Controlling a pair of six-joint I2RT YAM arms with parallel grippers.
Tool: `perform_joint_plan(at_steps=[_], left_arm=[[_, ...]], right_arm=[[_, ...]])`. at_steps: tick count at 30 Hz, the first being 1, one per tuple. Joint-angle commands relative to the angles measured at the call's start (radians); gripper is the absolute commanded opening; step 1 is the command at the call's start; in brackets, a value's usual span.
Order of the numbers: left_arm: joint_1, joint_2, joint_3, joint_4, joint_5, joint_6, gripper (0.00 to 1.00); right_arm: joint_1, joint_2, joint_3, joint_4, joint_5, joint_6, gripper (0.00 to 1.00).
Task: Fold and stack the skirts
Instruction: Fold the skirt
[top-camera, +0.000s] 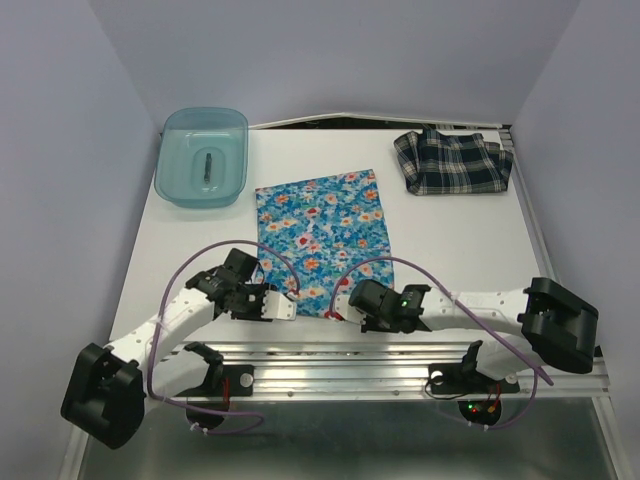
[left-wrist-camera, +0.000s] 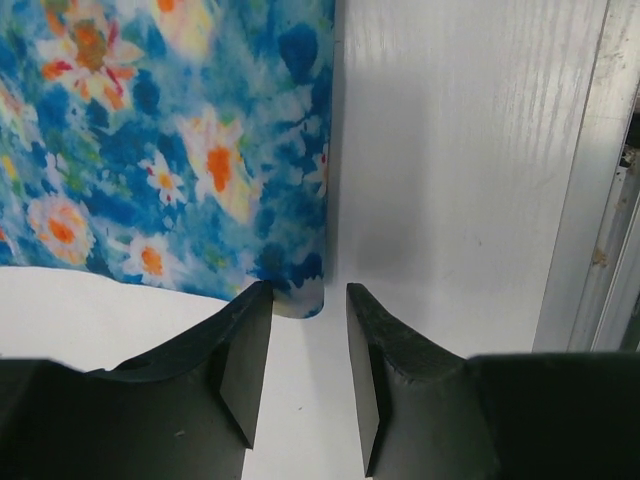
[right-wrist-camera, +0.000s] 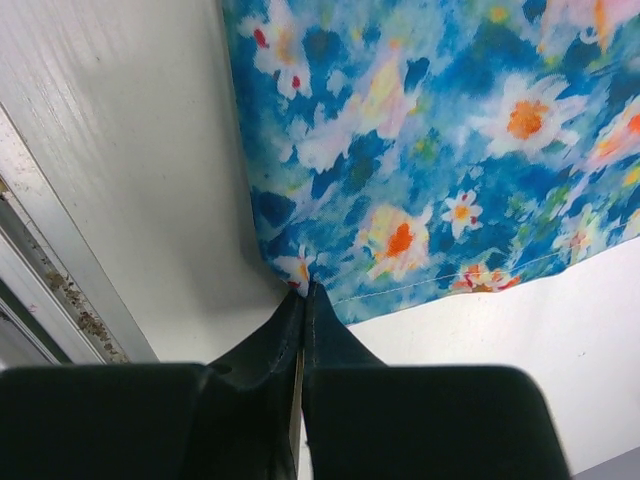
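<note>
Floral skirt (top-camera: 322, 235) lies flat on the table (top-camera: 455, 250), its near edge at both jaws. The left jaws stand spread, with one near corner just ahead of the gap and nothing between them. The right jaws are pressed together at the other near corner; whether cloth is caught there cannot be told. The plaid skirt (top-camera: 452, 162) lies bunched well beyond the right jaws, the bin (top-camera: 172, 180) well beyond the left.

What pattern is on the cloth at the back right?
That skirt is navy-and-white plaid, seen best from the top camera.
</note>
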Motion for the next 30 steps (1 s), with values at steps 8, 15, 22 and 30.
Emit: perform_joint_plan(at_steps=[8, 15, 22, 30], left_arm=[[-0.022, 0.111, -0.028, 0.137, -0.03, -0.002, 0.35], [-0.023, 0.08, -0.011, 0.096, -0.012, 0.006, 0.0], [-0.022, -0.085, 0.091, -0.085, 0.002, -0.025, 0.0], [-0.02, -0.256, 0.159, -0.144, -0.03, -0.131, 0.0]], right_arm=[[0.002, -0.072, 0.002, -0.003, -0.033, 0.017, 0.01], [0.002, -0.122, 0.016, -0.032, -0.057, 0.03, 0.01], [0.002, -0.171, 0.083, -0.141, -0.07, 0.01, 0.01], [-0.062, -0.223, 0.225, -0.281, -0.116, -0.029, 0.01]])
